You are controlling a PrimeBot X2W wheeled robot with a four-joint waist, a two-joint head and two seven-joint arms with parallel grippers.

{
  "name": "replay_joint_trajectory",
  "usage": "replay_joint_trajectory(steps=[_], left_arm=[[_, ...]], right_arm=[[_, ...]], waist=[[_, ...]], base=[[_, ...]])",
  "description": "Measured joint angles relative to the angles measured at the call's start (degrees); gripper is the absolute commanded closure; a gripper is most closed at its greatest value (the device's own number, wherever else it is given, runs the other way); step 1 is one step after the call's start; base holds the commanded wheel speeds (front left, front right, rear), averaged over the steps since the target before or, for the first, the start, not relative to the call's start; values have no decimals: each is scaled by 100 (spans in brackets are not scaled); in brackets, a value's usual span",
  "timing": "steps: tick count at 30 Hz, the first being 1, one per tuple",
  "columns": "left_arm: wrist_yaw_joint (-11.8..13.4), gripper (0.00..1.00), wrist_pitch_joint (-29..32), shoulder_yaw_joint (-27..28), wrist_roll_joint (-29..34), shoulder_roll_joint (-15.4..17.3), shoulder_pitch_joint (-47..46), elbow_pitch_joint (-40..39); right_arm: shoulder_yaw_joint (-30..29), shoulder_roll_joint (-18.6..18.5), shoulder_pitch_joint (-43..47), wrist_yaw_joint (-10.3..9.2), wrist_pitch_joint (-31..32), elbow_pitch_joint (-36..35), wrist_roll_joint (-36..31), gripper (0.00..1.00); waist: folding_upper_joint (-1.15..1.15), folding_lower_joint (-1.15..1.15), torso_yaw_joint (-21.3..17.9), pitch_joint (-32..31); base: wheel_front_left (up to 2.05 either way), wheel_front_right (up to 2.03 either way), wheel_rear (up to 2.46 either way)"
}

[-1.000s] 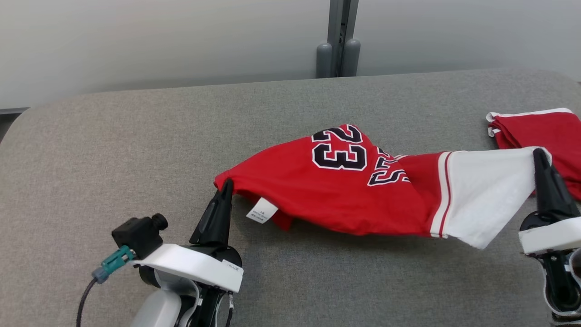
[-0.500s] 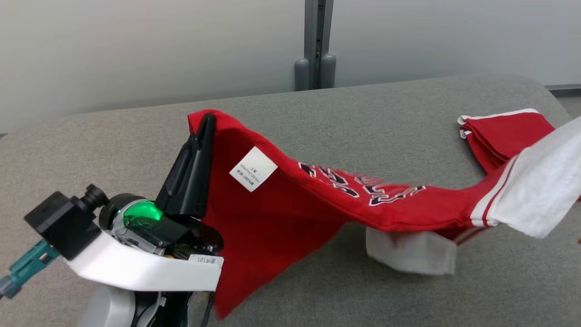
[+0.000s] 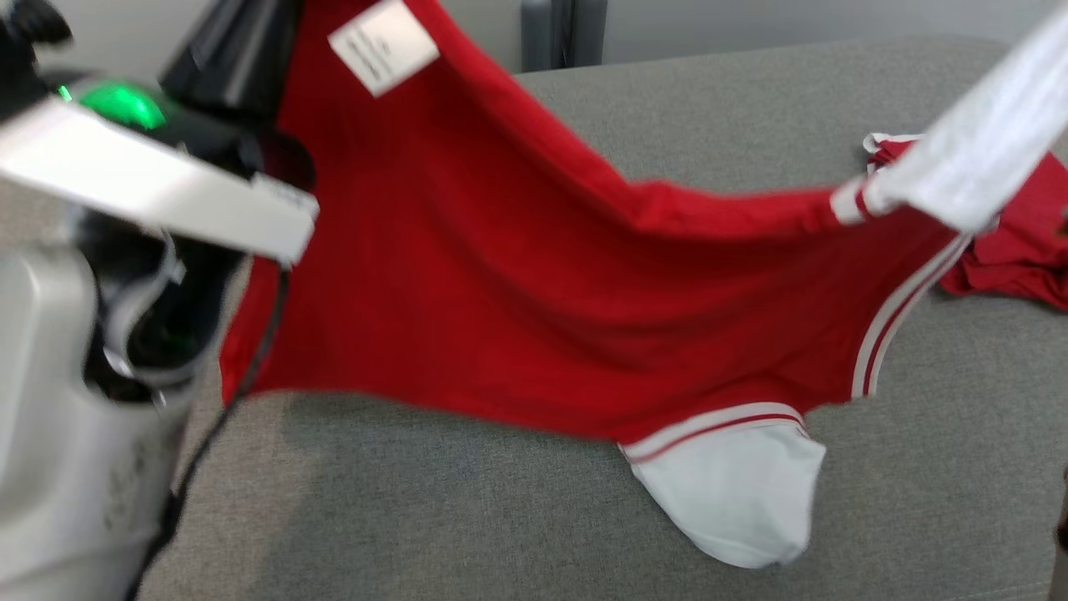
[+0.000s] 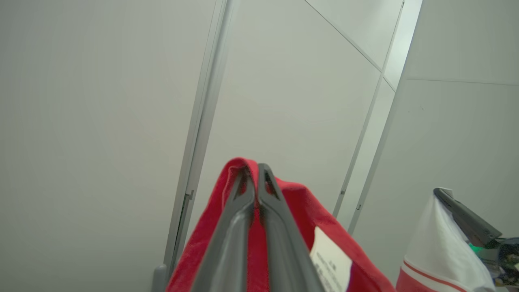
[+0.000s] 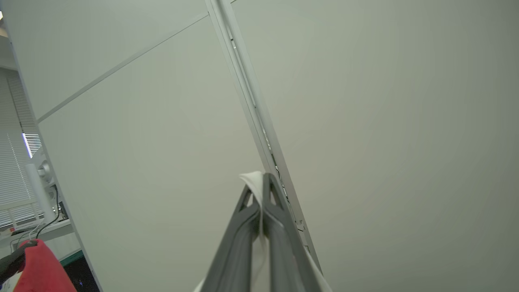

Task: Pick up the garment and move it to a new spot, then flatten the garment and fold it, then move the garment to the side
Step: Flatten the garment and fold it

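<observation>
The garment [image 3: 517, 275] is a red jersey with white sleeves and a white label [image 3: 384, 46]. It hangs stretched in the air between my two grippers, above the grey padded table [image 3: 918, 501]. My left gripper [image 4: 255, 170] is shut on a red corner of it, high at the head view's upper left. A white sleeve [image 3: 968, 167] runs up to the right, and my right gripper [image 5: 263, 178] is shut on its edge. The other white sleeve [image 3: 734, 492] dangles low and touches the table. The jersey's printed number is hidden.
Another red garment [image 3: 1018, 250] lies folded on the table at the far right. A grey post [image 3: 563, 33] stands against the pale wall behind the table. My left forearm [image 3: 67, 417] takes up the head view's lower left.
Both grippers have risen with the garment, lifting it off the table until it hangs spread between them. The head camera has shifted too.
</observation>
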Motion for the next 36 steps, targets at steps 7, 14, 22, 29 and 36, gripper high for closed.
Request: replay_joint_trajectory(steps=[7,14,22,29,36], left_arm=[[-96,100,-47,149,611,272,-2426,1935],[-314,100,-1163,-1,1519,407,-4451,3788],[-608,100,-1723,-279,1749,263,-5042,5287],[-804,100,-1942,-299,1678,577,-4463,6226],[-904,100,-2240,-235,1516,648,-4374,6493]], right_arm=[[324,116,-2584,1,-180,1909,-649,100],[162,237,-5150,1,-1099,4279,-1249,100],[1038,256,-5937,1,-1860,5802,-563,100],[2287,269,-5197,1,-2298,6011,348,100],[2677,254,-4727,1,-2495,5804,684,100]], waist=[[0,0,-108,617],[0,0,-467,953],[0,0,-597,1562],[0,0,-739,2196],[0,0,-907,2368]], base=[[0,0,0],[0,0,0],[0,0,0],[0,0,0],[0,0,0]])
